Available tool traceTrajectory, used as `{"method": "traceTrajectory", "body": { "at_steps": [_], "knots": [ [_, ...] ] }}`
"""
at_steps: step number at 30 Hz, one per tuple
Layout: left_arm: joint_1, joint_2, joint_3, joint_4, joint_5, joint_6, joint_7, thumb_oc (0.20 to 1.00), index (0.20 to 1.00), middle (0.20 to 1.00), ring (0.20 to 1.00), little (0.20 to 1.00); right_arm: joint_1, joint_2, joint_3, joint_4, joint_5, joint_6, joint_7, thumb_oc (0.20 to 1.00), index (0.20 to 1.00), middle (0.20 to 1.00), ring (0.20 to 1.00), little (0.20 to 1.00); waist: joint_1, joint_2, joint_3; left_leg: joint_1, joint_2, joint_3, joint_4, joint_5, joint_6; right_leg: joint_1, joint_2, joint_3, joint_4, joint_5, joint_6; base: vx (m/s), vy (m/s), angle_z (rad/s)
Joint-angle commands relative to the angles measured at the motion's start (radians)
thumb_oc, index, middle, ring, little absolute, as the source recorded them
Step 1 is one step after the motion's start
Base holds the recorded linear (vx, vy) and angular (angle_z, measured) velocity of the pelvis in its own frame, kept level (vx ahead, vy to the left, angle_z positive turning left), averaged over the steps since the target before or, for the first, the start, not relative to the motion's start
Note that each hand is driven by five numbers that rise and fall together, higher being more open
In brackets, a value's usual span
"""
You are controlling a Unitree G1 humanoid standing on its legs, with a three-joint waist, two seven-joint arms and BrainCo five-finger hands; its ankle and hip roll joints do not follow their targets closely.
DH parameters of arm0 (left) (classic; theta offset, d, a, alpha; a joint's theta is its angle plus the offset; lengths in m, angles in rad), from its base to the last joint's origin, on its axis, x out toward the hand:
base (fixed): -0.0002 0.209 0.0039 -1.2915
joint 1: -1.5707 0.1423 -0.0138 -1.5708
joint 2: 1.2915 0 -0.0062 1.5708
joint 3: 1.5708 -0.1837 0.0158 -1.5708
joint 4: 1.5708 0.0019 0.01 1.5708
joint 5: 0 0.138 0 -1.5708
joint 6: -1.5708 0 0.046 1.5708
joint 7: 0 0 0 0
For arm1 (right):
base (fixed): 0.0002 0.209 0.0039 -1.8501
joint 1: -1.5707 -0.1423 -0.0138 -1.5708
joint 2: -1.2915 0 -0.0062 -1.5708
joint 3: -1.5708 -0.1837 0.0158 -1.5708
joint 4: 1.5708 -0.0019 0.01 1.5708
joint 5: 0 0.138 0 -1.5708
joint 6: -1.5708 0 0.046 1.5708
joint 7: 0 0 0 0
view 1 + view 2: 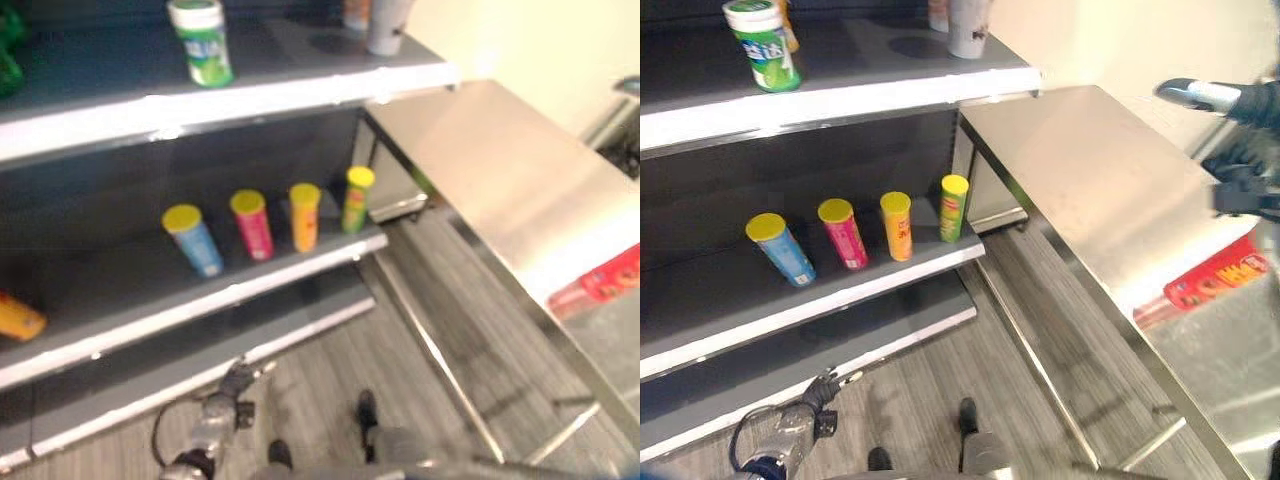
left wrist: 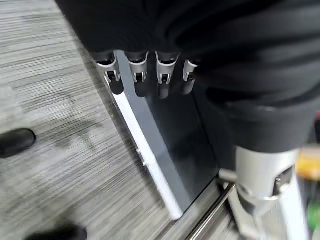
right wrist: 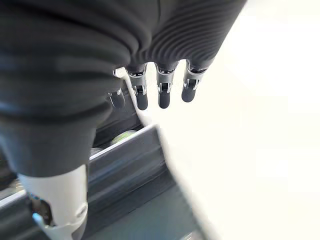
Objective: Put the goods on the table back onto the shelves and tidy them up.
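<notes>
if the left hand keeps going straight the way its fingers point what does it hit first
Probably the bottom shelf. The left hand hangs open near the floor, its fingers aimed at the shelf's white front edge; depth is unclear.

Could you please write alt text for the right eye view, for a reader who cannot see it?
A red container lies on a steel table beside dark shelves; four yellow-lidded tubes stand on the middle shelf, a green canister above. The left hand hangs low, open.
</notes>
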Motion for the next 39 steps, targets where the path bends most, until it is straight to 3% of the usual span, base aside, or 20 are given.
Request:
{"method": "traceTrajectory", "body": {
  "at_steps": [1, 4, 5, 6, 8, 12, 14, 17, 18, 19, 20, 21, 22, 23, 24, 25, 26, 28, 31, 39],
  "knots": [
    [-0.014, 0.048, -0.001, -0.007, 0.041, -0.021, -0.003, 1.000, 1.000, 1.000, 1.000, 1.000, 0.043, 0.000, -0.087, 0.078, -0.008, 0.012, -0.045, 1.000, 1.000, 1.000, 1.000, 1.000, 0.027, -0.045, -0.059, -0.025, 0.012, 0.033, 0.007, -0.106, -0.033, 0.007, -0.152, 0.020, 0.176, 0.004, 0.016, -0.05, -0.111, -0.35],
    [-0.004, 0.052, 0.002, -0.003, 0.056, -0.018, -0.006, 1.000, 1.000, 1.000, 1.000, 1.000, 0.101, 0.016, -0.145, 0.085, -0.028, 0.024, -0.053, 1.000, 1.000, 1.000, 1.000, 1.000, 0.039, -0.064, -0.094, -0.012, -0.002, 0.051, 0.008, -0.135, -0.042, 0.077, -0.179, -0.019, 0.082, 0.056, 0.050, 0.04, -0.113, -0.52],
    [-0.003, 0.053, 0.000, -0.004, 0.057, -0.019, -0.006, 1.000, 1.000, 1.000, 1.000, 1.000, 0.108, 0.017, -0.151, 0.082, -0.028, 0.025, -0.053, 1.000, 1.000, 1.000, 1.000, 1.000, 0.043, -0.069, -0.091, -0.019, -0.005, 0.068, 0.011, -0.118, -0.037, 0.078, -0.183, -0.033, 0.071, 0.074, 0.041, 0.09, -0.078, -0.82],
    [0.004, 0.056, 0.000, -0.006, 0.060, -0.019, -0.008, 1.000, 1.000, 1.000, 1.000, 1.000, 0.125, 0.018, -0.170, 0.086, -0.028, 0.024, -0.054, 1.000, 1.000, 1.000, 1.000, 1.000, 0.048, -0.073, -0.105, -0.008, -0.009, 0.063, 0.009, -0.140, -0.044, 0.110, -0.176, -0.040, 0.024, 0.085, 0.058, 0.00, -0.118, -0.86],
    [0.016, 0.060, 0.007, -0.015, 0.069, -0.019, -0.011, 1.000, 1.000, 1.000, 1.000, 1.000, 0.144, 0.014, -0.187, 0.101, -0.032, 0.029, -0.059, 1.000, 1.000, 1.000, 1.000, 1.000, 0.055, -0.083, -0.114, -0.007, -0.013, 0.082, 0.011, -0.137, -0.051, 0.126, -0.153, -0.062, -0.052, 0.104, 0.060, 0.00, -0.168, -0.72],
    [0.024, 0.072, 0.029, -0.012, 0.065, -0.019, -0.015, 1.000, 1.000, 1.000, 1.000, 1.000, 0.207, 0.002, -0.192, 0.151, 0.046, 0.044, 0.008, 1.000, 1.000, 1.000, 1.000, 1.000, 0.052, -0.093, -0.127, 0.007, 0.006, 0.129, 0.014, -0.125, -0.071, 0.134, -0.094, -0.060, -0.140, 0.065, 0.060, 0.03, -0.182, -0.64],
    [0.022, 0.068, 0.039, 0.001, 0.060, -0.020, -0.021, 1.000, 1.000, 1.000, 1.000, 1.000, 0.238, 0.014, -0.201, 0.164, 0.142, 0.034, 0.057, 1.000, 1.000, 1.000, 1.000, 1.000, 0.033, -0.084, -0.128, 0.027, 0.033, 0.150, 0.013, -0.115, -0.094, 0.147, -0.056, -0.055, -0.169, 0.007, 0.056, 0.07, -0.224, -0.42],
    [0.031, 0.067, 0.041, -0.007, 0.051, -0.023, -0.033, 1.000, 1.000, 1.000, 1.000, 1.000, 0.253, 0.035, -0.216, 0.163, 0.209, 0.023, 0.084, 1.000, 1.000, 1.000, 1.000, 1.000, 0.025, -0.077, -0.125, 0.031, 0.063, 0.154, 0.026, -0.106, -0.113, 0.151, -0.027, -0.046, -0.176, -0.024, 0.045, 0.03, -0.212, -0.21],
    [0.046, 0.065, 0.040, -0.028, 0.043, -0.027, -0.045, 1.000, 1.000, 1.000, 1.000, 1.000, 0.253, 0.045, -0.220, 0.165, 0.262, 0.019, 0.107, 1.000, 1.000, 1.000, 1.000, 1.000, 0.021, -0.069, -0.119, 0.030, 0.106, 0.153, 0.068, -0.105, -0.131, 0.163, 0.006, -0.033, -0.187, -0.057, 0.021, 0.03, -0.269, -0.05],
    [0.047, 0.065, 0.041, -0.030, 0.042, -0.026, -0.045, 1.000, 1.000, 1.000, 1.000, 1.000, 0.252, 0.044, -0.219, 0.167, 0.264, 0.018, 0.109, 1.000, 1.000, 1.000, 1.000, 1.000, 0.021, -0.067, -0.118, 0.029, 0.112, 0.152, 0.075, -0.107, -0.134, 0.165, 0.011, -0.034, -0.187, -0.058, 0.017, 0.01, -0.380, -0.01],
    [0.051, 0.069, 0.036, -0.056, 0.031, -0.023, -0.053, 1.000, 1.000, 1.000, 1.000, 1.000, 0.245, 0.057, -0.202, 0.160, 0.305, 0.017, 0.124, 1.000, 1.000, 1.000, 1.000, 1.000, 0.026, -0.068, -0.097, -0.002, 0.163, 0.124, 0.166, -0.096, -0.152, 0.178, 0.052, -0.015, -0.194, -0.096, -0.016, -0.01, -0.224, -0.04],
    [0.052, 0.070, 0.037, -0.057, 0.031, -0.022, -0.053, 1.000, 1.000, 1.000, 1.000, 1.000, 0.243, 0.057, -0.202, 0.160, 0.305, 0.018, 0.124, 1.000, 1.000, 1.000, 1.000, 1.000, 0.025, -0.066, -0.096, -0.007, 0.169, 0.120, 0.177, -0.100, -0.155, 0.178, 0.055, -0.017, -0.193, -0.097, -0.019, -0.04, -0.266, -0.03],
    [0.046, 0.068, 0.034, -0.064, 0.025, -0.023, -0.051, 1.000, 1.000, 1.000, 1.000, 1.000, 0.223, 0.060, -0.187, 0.162, 0.317, 0.020, 0.127, 1.000, 1.000, 1.000, 1.000, 1.000, 0.033, -0.065, -0.078, -0.033, 0.171, 0.071, 0.216, -0.107, -0.156, 0.182, 0.069, -0.007, -0.198, -0.105, -0.031, -0.11, -0.127, -0.08],
    [0.037, 0.064, 0.015, -0.089, 0.015, -0.028, -0.040, 1.000, 1.000, 1.000, 1.000, 1.000, 0.181, 0.073, -0.136, 0.167, 0.307, 0.020, 0.120, 1.000, 1.000, 1.000, 1.000, 1.000, 0.077, -0.075, -0.057, -0.093, 0.090, -0.101, 0.218, -0.118, -0.137, 0.175, 0.067, 0.005, -0.203, -0.094, -0.043, -0.12, -0.115, -0.16],
    [0.037, 0.064, 0.016, -0.090, 0.015, -0.027, -0.040, 1.000, 1.000, 1.000, 1.000, 1.000, 0.177, 0.073, -0.133, 0.169, 0.307, 0.020, 0.120, 1.000, 1.000, 1.000, 1.000, 1.000, 0.072, -0.077, -0.059, -0.099, 0.086, -0.104, 0.217, -0.114, -0.135, 0.172, 0.064, 0.001, -0.203, -0.092, -0.043, -0.08, -0.086, -0.50],
    [0.044, 0.076, -0.004, -0.135, -0.010, -0.035, -0.045, 1.000, 1.000, 1.000, 1.000, 1.000, 0.126, 0.049, -0.065, 0.203, 0.274, 0.024, 0.114, 1.000, 1.000, 1.000, 1.000, 1.000, 0.120, -0.068, -0.048, -0.143, -0.033, -0.319, 0.172, -0.151, -0.117, 0.162, 0.078, 0.046, -0.205, -0.088, -0.041, 0.02, -0.001, -0.74],
    [0.049, 0.075, -0.003, -0.143, -0.024, -0.036, -0.045, 1.000, 1.000, 1.000, 1.000, 1.000, 0.089, 0.050, -0.029, 0.215, 0.273, 0.025, 0.118, 1.000, 1.000, 1.000, 1.000, 1.000, 0.124, -0.058, -0.051, -0.157, -0.071, -0.394, 0.156, -0.148, -0.101, 0.157, 0.080, 0.060, -0.205, -0.084, -0.041, 0.05, 0.051, -0.85],
    [0.050, 0.074, -0.006, -0.148, -0.038, -0.038, -0.051, 1.000, 1.000, 1.000, 1.000, 1.000, 0.059, 0.052, 0.009, 0.236, 0.273, 0.029, 0.119, 1.000, 1.000, 1.000, 1.000, 1.000, 0.123, -0.043, -0.056, -0.142, -0.080, -0.413, 0.117, -0.134, -0.095, 0.159, 0.082, 0.071, -0.206, -0.081, -0.041, 0.06, 0.112, -0.95],
    [0.068, 0.071, -0.008, -0.136, -0.014, -0.040, -0.058, 1.000, 1.000, 1.000, 1.000, 1.000, 0.028, 0.066, 0.073, 0.277, 0.217, 0.055, 0.140, 1.000, 1.000, 1.000, 1.000, 1.000, 0.113, -0.014, -0.096, -0.074, -0.077, -0.360, 0.007, -0.094, -0.081, 0.153, 0.077, 0.082, -0.211, -0.080, -0.033, 0.07, 0.112, -0.23],
    [0.069, 0.053, 0.028, -0.066, -0.023, -0.034, -0.042, 1.000, 1.000, 1.000, 1.000, 1.000, -0.038, 0.084, 0.201, 0.329, 0.097, 0.076, 0.144, 1.000, 1.000, 1.000, 1.000, 1.000, 0.117, -0.003, -0.107, -0.030, -0.077, -0.332, 0.000, -0.106, -0.075, 0.168, 0.063, 0.093, -0.210, -0.083, -0.031, 0.06, 0.052, -0.13]
  ]
}}
